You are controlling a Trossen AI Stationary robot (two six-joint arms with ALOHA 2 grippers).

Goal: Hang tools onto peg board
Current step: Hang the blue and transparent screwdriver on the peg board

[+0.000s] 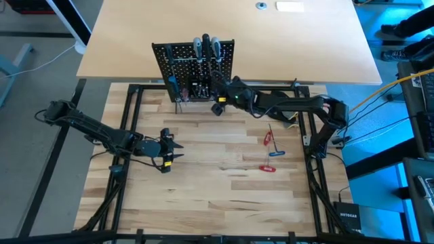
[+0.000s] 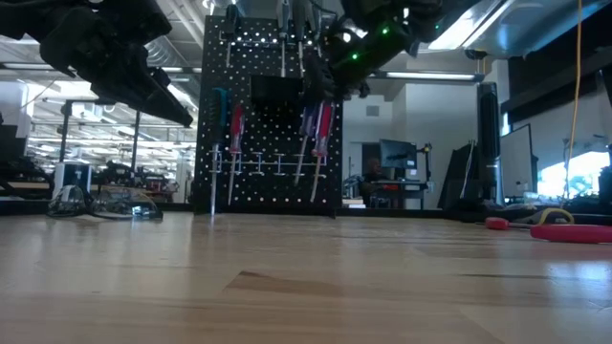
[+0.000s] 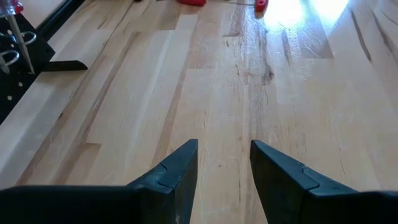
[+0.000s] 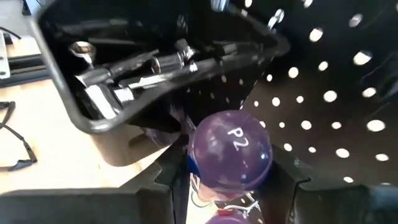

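A: What are the right jaws (image 4: 227, 180) doing?

B: They are clamping a screwdriver (image 4: 231, 157) by its purple handle, whose rounded end, marked P2, is facing the wrist camera. The handle is sitting squarely between the two fingers, one on each side.

A: And where is the board?

B: The board (image 1: 178, 55) is standing upright at the far side of the table (image 1: 203, 176), right in front of those jaws. From the wrist, its holes are filling the space just beyond the handle, and a black bin (image 4: 93, 118) holding silver tools is hanging on it, close beside the jaws.

A: Anything hanging already?

B: Yes. In the low view, screwdrivers with red and blue handles (image 2: 235, 129) are hanging on the board, below and beside the right jaws (image 2: 330, 72).

A: What about the left jaws (image 3: 224, 165)?

B: They are standing partly apart and holding nothing, with bare wood showing between the fingers. In the overhead view the left jaws (image 1: 175, 150) are hovering over the table, well apart from the board.

A: Are any tools lying loose?

B: Red-handled tools (image 1: 269, 139) are lying on the table, well apart from both jaws, on the right arm's side. Another red one (image 1: 267, 168) is lying just nearer the front edge.
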